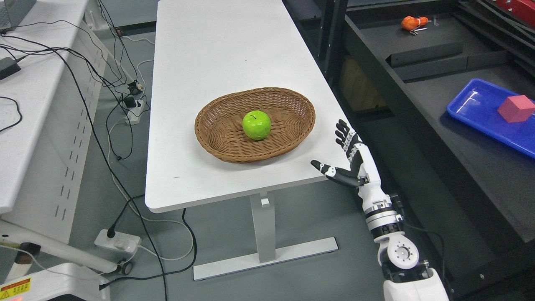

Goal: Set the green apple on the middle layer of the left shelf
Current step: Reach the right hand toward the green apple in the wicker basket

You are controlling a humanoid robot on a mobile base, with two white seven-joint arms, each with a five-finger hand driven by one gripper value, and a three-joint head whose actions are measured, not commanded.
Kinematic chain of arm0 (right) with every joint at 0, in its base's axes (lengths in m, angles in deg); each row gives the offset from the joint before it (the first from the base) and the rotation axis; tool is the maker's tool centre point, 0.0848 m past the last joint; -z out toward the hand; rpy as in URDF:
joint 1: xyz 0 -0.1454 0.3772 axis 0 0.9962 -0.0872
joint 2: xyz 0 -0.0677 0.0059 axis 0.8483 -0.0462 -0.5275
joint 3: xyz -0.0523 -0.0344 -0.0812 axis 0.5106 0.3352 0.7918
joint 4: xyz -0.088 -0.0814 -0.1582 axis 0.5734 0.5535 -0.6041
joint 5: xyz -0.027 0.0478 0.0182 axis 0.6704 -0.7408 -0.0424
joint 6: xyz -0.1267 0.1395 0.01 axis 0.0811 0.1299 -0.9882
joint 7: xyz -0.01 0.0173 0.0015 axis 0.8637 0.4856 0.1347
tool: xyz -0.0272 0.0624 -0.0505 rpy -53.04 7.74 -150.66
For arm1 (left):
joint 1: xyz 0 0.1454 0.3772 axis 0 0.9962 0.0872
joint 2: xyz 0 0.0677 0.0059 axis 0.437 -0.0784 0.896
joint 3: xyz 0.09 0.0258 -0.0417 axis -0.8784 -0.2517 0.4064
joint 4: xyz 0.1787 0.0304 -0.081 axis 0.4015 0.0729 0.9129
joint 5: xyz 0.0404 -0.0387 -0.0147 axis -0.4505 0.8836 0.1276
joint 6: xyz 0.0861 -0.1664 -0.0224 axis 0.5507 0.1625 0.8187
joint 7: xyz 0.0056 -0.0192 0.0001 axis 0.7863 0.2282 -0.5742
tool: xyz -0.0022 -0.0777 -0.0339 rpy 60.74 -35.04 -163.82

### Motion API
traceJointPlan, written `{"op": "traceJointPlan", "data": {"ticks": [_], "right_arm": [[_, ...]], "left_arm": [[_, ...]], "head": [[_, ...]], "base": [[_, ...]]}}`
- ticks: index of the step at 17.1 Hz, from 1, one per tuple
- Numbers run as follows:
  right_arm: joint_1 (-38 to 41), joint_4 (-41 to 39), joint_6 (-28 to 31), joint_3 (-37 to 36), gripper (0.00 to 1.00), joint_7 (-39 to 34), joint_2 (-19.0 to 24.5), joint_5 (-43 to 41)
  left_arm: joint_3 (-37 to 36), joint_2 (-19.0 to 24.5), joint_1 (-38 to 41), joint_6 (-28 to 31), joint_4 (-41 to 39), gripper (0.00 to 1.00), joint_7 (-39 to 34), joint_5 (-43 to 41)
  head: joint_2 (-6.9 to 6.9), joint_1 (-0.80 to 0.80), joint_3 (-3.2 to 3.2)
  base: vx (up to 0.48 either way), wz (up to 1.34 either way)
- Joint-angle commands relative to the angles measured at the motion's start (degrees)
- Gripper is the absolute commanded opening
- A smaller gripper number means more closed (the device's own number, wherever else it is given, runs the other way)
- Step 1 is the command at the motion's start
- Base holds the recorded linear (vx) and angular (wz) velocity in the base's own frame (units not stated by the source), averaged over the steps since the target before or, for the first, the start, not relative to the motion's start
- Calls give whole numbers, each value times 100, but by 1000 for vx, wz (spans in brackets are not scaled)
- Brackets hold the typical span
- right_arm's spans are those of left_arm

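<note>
A glossy green apple sits in the middle of an oval brown wicker basket on a long white table. My right hand hovers at the table's near right corner, to the right of the basket and well apart from the apple. Its fingers are spread, thumb pointing left, and it holds nothing. The arm rises from the lower right. My left arm is out of the picture.
A dark shelf surface runs along the right, carrying a blue tray with a pink block and an orange tool at the back. White benches, cables and power strips fill the left floor.
</note>
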Motion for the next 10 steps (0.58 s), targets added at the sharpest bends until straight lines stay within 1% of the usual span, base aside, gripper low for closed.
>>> {"op": "traceJointPlan", "data": {"ticks": [1, 5, 6, 8, 9, 10], "right_arm": [[-13, -6, -8, -132, 100, -10, -100, -184], [-117, 3, -8, -351, 100, -19, -100, -167], [-266, -15, -8, -291, 100, -28, -252, 7], [-626, -242, -43, 139, 100, -237, -1226, 1040], [-758, -400, -43, 210, 100, -369, -1578, 1237], [-829, -489, -43, 220, 100, -536, -1765, 1231]], "left_arm": [[0, 100, 1, 4, 6, 100, -2, 0], [0, 100, 1, 4, 6, 100, -2, 0], [0, 100, 1, 4, -2, 100, -2, 0], [0, 100, 1, 4, 6, 100, -2, 0], [0, 100, 1, 4, 6, 100, -2, 0], [0, 100, 1, 4, 6, 100, -2, 0]], "head": [[0, 0, 0], [0, 0, 0], [0, 0, 0], [0, 0, 0], [0, 0, 0], [0, 0, 0]], "base": [[56, 0], [44, 0], [30, 0], [30, 90], [43, 124], [72, 140]]}}
